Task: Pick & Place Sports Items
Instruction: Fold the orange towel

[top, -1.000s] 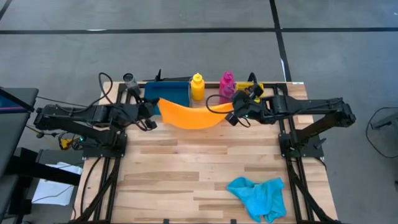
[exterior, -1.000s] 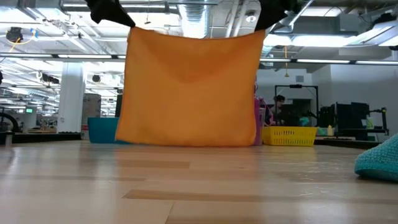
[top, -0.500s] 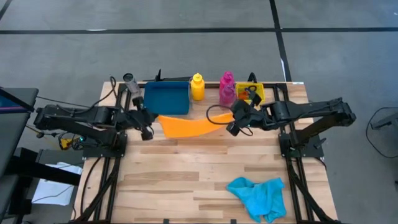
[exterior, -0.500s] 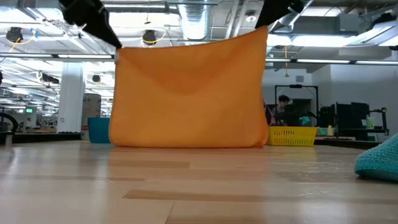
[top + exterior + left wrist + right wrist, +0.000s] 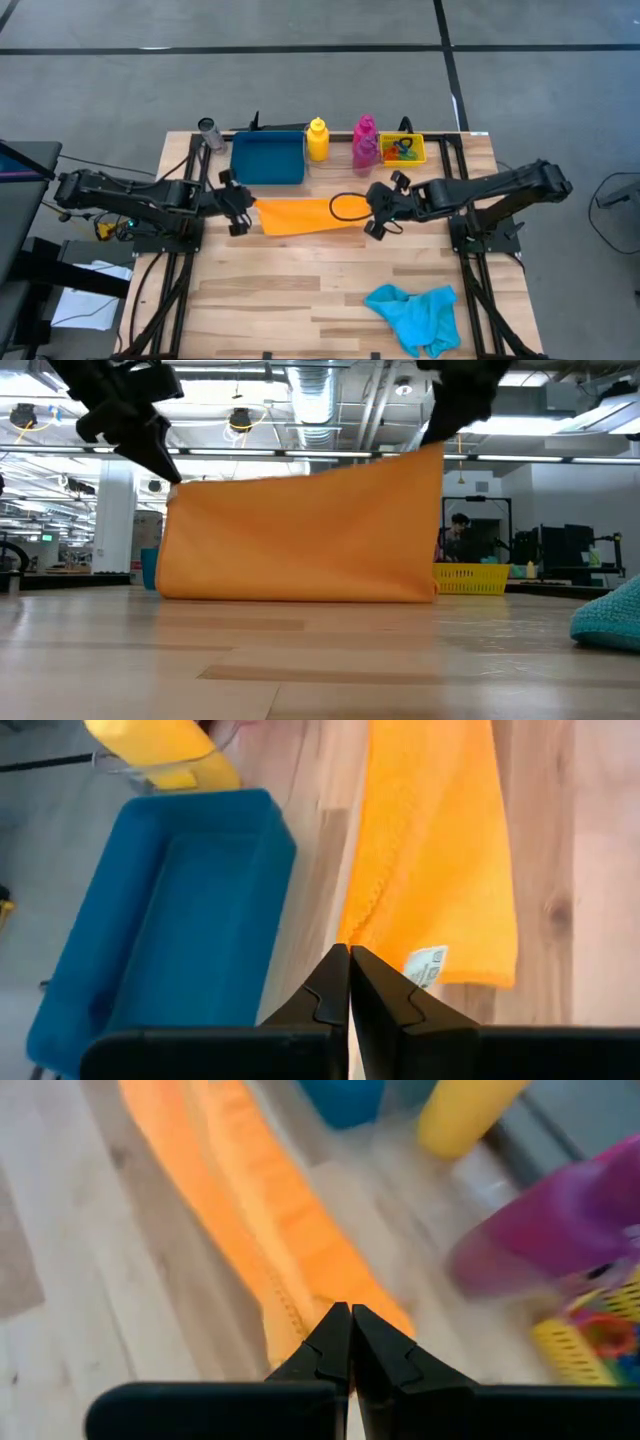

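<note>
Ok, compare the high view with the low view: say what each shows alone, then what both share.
Only the high view shows the blue rectangular plastic tray's inside, the yellow plastic bottle and the magenta plastic bottle. Only the low view shows the room behind, with a person there. Both show the orange cloth stretched between the left gripper and right gripper, the small yellow bin and the cyan cloth.

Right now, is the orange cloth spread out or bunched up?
Spread: the orange cloth hangs as a flat sheet, stretched between the left gripper and right gripper, its lower edge on the table.
</note>
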{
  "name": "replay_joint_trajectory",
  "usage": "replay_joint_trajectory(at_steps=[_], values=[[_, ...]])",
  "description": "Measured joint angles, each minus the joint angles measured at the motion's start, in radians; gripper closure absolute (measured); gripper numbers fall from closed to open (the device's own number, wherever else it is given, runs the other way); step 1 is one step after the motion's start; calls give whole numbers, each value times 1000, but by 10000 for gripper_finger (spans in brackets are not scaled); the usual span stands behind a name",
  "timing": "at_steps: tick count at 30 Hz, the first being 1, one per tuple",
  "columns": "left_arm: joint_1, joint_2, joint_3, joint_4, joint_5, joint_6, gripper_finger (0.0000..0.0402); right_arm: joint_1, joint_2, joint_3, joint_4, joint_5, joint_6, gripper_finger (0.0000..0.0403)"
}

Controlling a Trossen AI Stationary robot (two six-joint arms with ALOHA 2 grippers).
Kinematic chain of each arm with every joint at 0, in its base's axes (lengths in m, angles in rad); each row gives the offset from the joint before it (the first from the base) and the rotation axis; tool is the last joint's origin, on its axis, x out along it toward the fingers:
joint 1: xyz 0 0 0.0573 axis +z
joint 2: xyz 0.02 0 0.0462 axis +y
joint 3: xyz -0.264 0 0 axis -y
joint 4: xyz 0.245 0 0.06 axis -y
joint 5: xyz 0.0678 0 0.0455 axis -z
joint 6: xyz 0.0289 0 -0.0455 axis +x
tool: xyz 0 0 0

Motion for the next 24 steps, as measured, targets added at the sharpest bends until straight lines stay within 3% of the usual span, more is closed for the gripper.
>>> replay_joint_trajectory(at_steps=[4, 13, 24], values=[[0, -7, 0, 36, 24, -20, 401, 1, 0, -69, 58, -67, 0, 403], [-7, -6, -4, 107, 218, -82, 401, 26, 0, -198, 215, -91, 0, 403], [-93, -6, -151, 299, 423, -231, 401, 135, 0, -255, 317, -94, 0, 403]])
